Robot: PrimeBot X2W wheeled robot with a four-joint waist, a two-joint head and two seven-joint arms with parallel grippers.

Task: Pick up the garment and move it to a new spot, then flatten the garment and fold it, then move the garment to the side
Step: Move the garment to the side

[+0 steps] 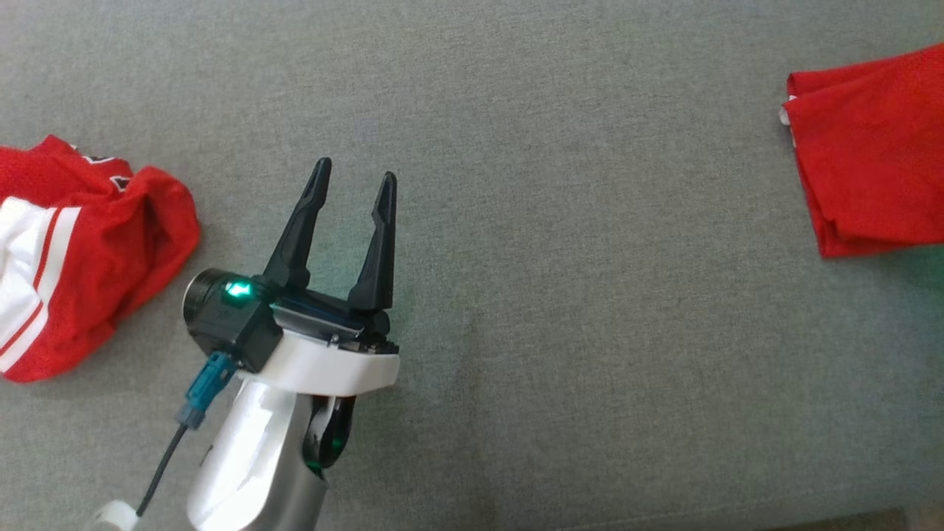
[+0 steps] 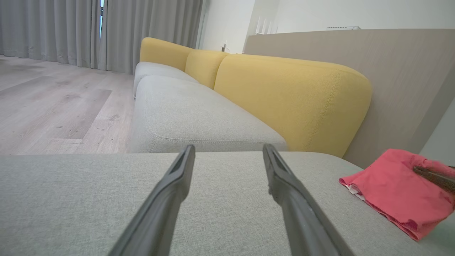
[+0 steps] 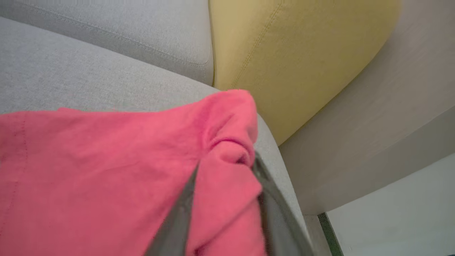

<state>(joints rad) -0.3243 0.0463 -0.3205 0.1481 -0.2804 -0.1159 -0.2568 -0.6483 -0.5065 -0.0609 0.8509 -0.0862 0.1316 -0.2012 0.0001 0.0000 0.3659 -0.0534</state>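
Head view: the left gripper (image 1: 355,174) hangs spread wide and empty over the grey sofa seat (image 1: 590,295), with the folded red garment (image 1: 870,147) lying well apart at the far right. Right wrist view — the right gripper (image 3: 226,161) has its fingers either side of a bunch of that garment's cloth; whether they pinch it I cannot tell.

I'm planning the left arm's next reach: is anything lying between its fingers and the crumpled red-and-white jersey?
Nothing visible stands in the way. Bare grey cushion separates the open left gripper from the jersey, which lies to its left in the head view.
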